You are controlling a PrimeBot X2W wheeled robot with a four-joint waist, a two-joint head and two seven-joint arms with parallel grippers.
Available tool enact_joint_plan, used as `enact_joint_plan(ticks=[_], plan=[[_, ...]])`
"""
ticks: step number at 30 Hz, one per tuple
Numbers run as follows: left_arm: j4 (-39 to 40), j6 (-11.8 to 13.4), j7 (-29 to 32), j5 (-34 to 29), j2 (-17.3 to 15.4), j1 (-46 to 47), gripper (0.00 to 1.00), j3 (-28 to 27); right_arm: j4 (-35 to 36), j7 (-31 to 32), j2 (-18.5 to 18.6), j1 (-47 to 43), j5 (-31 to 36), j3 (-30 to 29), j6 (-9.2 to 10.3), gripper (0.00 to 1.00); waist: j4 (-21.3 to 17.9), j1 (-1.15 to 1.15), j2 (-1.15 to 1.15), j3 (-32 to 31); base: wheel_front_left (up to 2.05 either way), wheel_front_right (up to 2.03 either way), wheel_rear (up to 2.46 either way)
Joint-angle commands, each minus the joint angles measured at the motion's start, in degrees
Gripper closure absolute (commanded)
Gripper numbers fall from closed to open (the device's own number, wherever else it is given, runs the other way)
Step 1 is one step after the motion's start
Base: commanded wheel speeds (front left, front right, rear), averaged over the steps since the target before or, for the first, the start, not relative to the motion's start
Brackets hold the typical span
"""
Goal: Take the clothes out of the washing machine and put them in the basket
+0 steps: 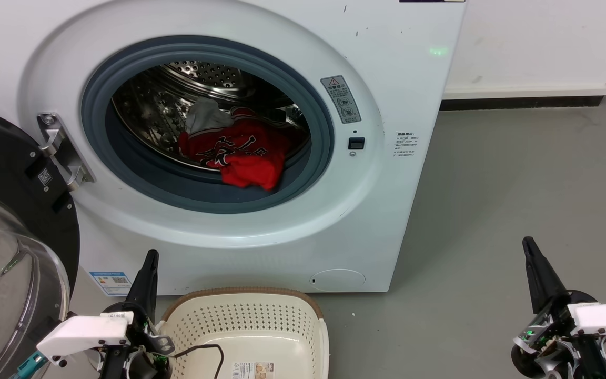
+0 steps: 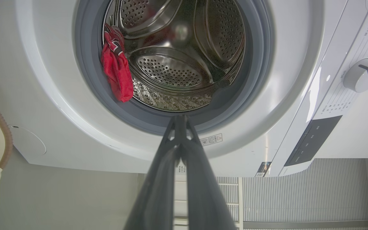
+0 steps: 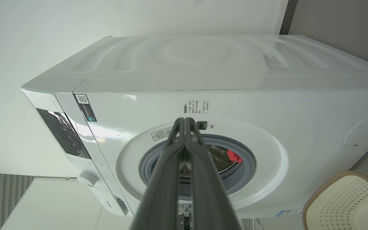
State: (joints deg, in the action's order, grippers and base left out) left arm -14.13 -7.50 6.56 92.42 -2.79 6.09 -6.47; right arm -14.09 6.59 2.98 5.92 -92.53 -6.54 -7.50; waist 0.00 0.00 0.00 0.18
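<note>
Logged red jerseys (image 1: pixel 240 152) and grey piece (image 1: pixel 205 117) in drum (image 1: pixel 177 100) of washing machine (image 1: pixel 376 210) from head, control dial (image 2: pixel 362 75) from left wrist, basket (image 1: pixel 250 321) on floor (image 1: pixel 492 184) before machine, left hand (image 1: pixel 151 255) and right hand (image 1: pixel 528 242) each pinched closed on nothing.

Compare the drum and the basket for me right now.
The drum is shiny steel; the basket is cream plastic with a brown rim. The drum holds the red clothes; the basket's visible part holds none. The drum opens frontward; the basket opens upward. Both are perforated.
</note>
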Motion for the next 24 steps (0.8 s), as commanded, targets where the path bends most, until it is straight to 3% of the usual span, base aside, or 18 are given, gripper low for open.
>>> enact_joint_plan(ticks=[1,13,14,24], plan=[[0.0,-0.1,0.1,0.0,-0.2,0.4,1.00,-0.1,-0.1,0.0,-0.1,0.7,0.3,0.0,0.02,1.00,0.0,0.00,0.00,0.0,0.00,0.00,0.00],[0.0,-0.1,0.1,0.0,-0.2,0.4,1.00,-0.1,-0.1,0.0,-0.1,0.7,0.3,0.0,0.02,1.00,0.0,0.00,0.00,0.0,0.00,0.00,0.00],[0.0,0.0,0.0,0.0,0.0,0.0,0.00,0.0,0.0,0.0,0.0,0.0,0.0,0.0,0.01,0.00,0.0,0.00,0.00,0.0,0.00,0.00,0.00],[0.1,0.2,-2.0,-3.3,0.2,-2.1,0.00,-0.3,-0.4,-2.0,-0.1,-2.2,2.4,0.2,0.01,0.00,0.0,0.00,0.00,0.0,0.00,0.00,0.00]])
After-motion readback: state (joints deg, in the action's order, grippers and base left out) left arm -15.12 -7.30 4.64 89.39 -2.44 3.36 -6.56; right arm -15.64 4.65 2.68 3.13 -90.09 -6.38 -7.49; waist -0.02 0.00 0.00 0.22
